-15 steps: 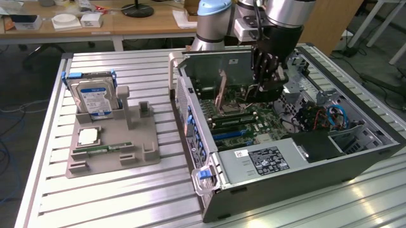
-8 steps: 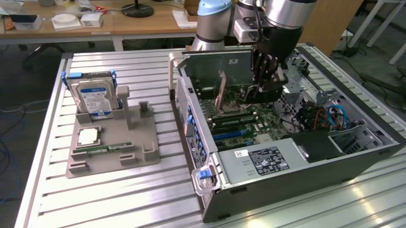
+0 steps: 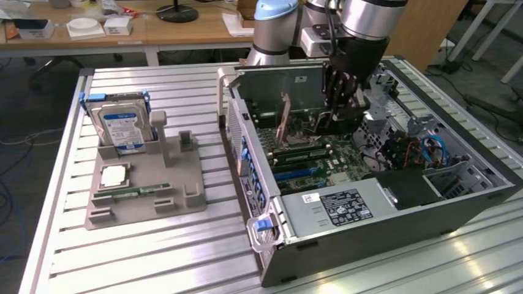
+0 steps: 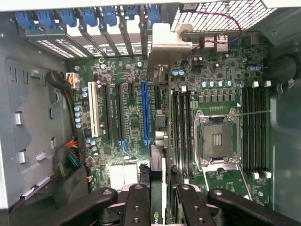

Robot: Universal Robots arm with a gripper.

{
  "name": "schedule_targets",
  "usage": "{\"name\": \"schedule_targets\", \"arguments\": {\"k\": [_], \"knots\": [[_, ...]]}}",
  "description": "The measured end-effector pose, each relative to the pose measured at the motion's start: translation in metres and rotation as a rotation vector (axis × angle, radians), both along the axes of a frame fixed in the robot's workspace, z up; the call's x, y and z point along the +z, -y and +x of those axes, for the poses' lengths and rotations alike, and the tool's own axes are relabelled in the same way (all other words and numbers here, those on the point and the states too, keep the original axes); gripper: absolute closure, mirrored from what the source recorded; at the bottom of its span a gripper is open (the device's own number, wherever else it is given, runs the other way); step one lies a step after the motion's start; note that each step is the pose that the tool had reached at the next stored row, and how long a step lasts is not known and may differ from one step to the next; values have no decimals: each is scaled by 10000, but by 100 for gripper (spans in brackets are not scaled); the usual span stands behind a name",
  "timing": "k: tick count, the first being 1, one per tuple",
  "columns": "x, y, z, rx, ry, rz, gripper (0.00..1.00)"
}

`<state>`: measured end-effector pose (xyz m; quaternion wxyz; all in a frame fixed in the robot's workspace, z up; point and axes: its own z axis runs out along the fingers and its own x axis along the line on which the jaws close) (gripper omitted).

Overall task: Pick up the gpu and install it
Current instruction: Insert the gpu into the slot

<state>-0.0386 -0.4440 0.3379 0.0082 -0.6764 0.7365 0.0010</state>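
- A robot arm reaches down into an open computer case (image 3: 408, 208) that lies on its side on a slatted metal table (image 3: 163, 257).
- The gripper (image 4: 160, 190) is clamped on the gpu (image 4: 159, 165). Its two dark fingers (image 4: 137, 202) press on the flat faces of the card, near the end away from the bracket.
- The gpu hangs edge-down inside the case, over the motherboard (image 4: 131, 84). It lies along the slots, close to the long blue slot (image 4: 146, 113). Whether it touches the board cannot be told.
- Its silvery metal bracket (image 4: 167, 44) points toward the row of blue clips (image 4: 70, 19) at the back wall of the case.
- Judged from its look, the gpu is thin, stiff and fairly light. Its faces carry small parts, so it would be fragile under a hard squeeze or a twist.
- The flat sides well clear of the bottom connector edge look the safest hold, as the gripper has it.
- On a grey tray (image 3: 188, 184) beside the case stand a hard drive (image 3: 122, 125) and a memory stick (image 3: 131, 191).
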Motion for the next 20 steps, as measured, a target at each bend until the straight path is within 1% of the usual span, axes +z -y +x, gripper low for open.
{"name": "schedule_targets", "arguments": {"k": [5,8,10,11,13,14,16,20], "knots": [[-31,0,-2,1,-6,-9,74],[-42,1,-2,0,-10,-54,74],[-50,2,-1,4,-9,-65,74],[-56,2,-1,18,-17,-97,74],[-78,2,-2,90,-18,-107,74],[-90,3,-2,146,-21,-122,74],[-126,2,-2,323,-20,-129,74],[-186,2,-2,902,-16,-136,74]]}}
